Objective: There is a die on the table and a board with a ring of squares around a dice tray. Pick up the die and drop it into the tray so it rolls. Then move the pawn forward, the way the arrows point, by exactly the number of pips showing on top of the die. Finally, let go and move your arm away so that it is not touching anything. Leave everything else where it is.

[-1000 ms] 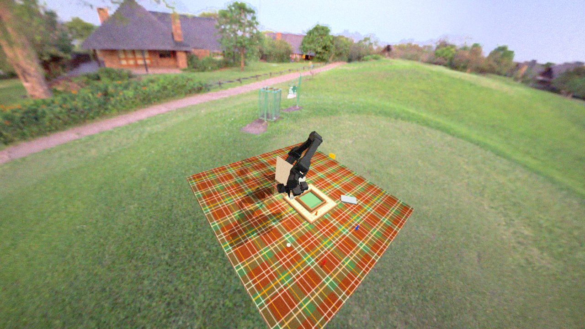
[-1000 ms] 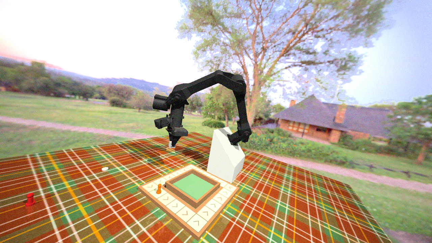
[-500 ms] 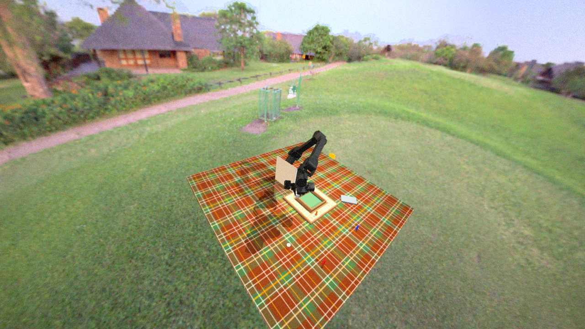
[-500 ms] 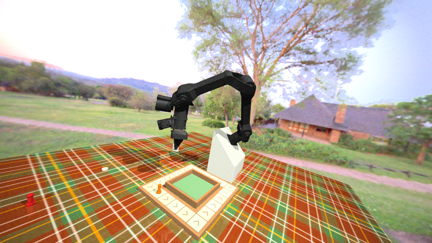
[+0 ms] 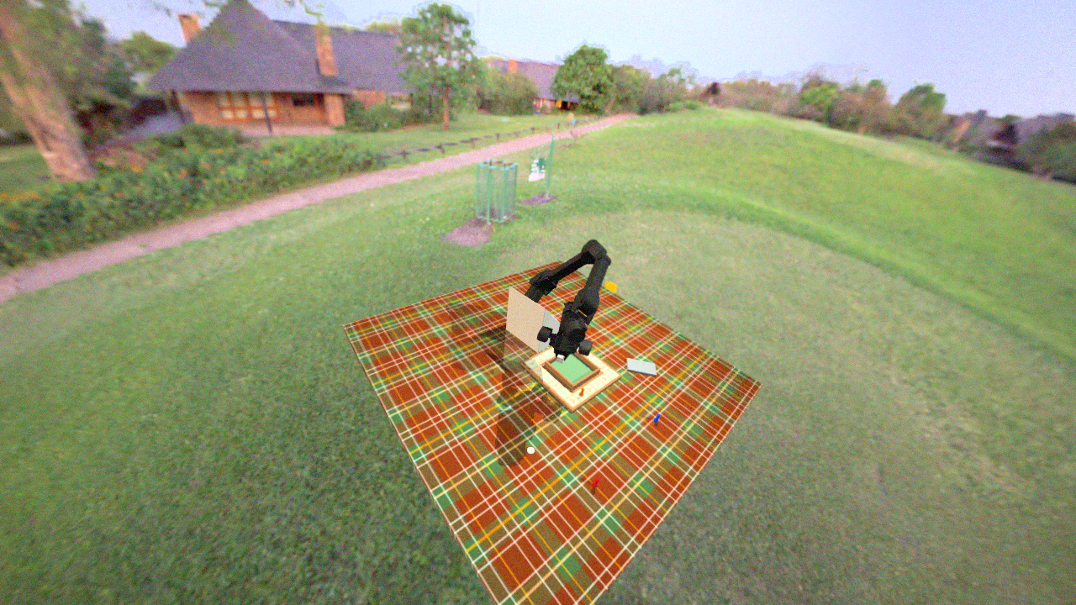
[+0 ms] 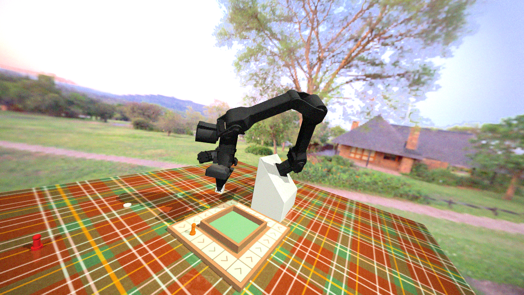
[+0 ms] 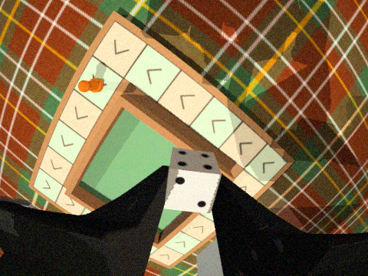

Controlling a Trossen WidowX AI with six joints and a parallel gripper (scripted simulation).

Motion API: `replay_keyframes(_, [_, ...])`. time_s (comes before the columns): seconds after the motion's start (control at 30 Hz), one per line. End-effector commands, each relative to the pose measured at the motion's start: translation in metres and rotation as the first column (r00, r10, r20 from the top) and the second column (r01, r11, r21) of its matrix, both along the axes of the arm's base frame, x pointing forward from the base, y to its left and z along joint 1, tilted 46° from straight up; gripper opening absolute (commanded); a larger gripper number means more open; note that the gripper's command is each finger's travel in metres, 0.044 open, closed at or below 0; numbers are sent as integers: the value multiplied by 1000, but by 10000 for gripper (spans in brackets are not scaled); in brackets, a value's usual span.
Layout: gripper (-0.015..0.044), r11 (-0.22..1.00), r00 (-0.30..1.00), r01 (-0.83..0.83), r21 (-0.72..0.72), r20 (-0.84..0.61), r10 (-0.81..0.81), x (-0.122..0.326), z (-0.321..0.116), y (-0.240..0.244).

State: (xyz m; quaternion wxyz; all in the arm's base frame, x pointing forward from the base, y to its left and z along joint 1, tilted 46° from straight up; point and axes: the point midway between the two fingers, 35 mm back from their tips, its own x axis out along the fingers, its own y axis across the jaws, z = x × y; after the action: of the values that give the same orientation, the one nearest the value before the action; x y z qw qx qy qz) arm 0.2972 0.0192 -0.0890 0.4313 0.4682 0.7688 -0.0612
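My gripper (image 7: 190, 175) (image 6: 220, 189) is shut on the white die (image 7: 192, 190) (image 6: 219, 189) and holds it above the board, near the tray's edge. In the wrist view the die shows four pips on one face and two on the face towards the camera. The board (image 6: 206, 257) (image 7: 111, 18) has a ring of arrowed squares around the green-floored dice tray (image 6: 234, 224) (image 7: 126, 153), which has no die in it. The orange pawn (image 5: 581, 391) (image 6: 193, 229) (image 7: 92, 85) stands upright on a square beside a corner square.
A red pawn-like piece (image 5: 595, 485) (image 6: 37, 242), a blue piece (image 5: 656, 418) and a white disc (image 5: 530, 449) (image 6: 127, 205) lie or stand away from the board. A light grey slab (image 5: 640, 367) lies beside it. A tall white block (image 6: 271, 190) stands behind the board, near the arm's base.
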Motion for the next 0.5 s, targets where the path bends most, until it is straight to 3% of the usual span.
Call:
replay_keyframes(0.0, [0, 998, 996, 66, -13, -62, -67, -1, 7, 14])
replay_keyframes(0.47, [0, 954, 914, 281, -99, -277, -298, -12, 35, 63])
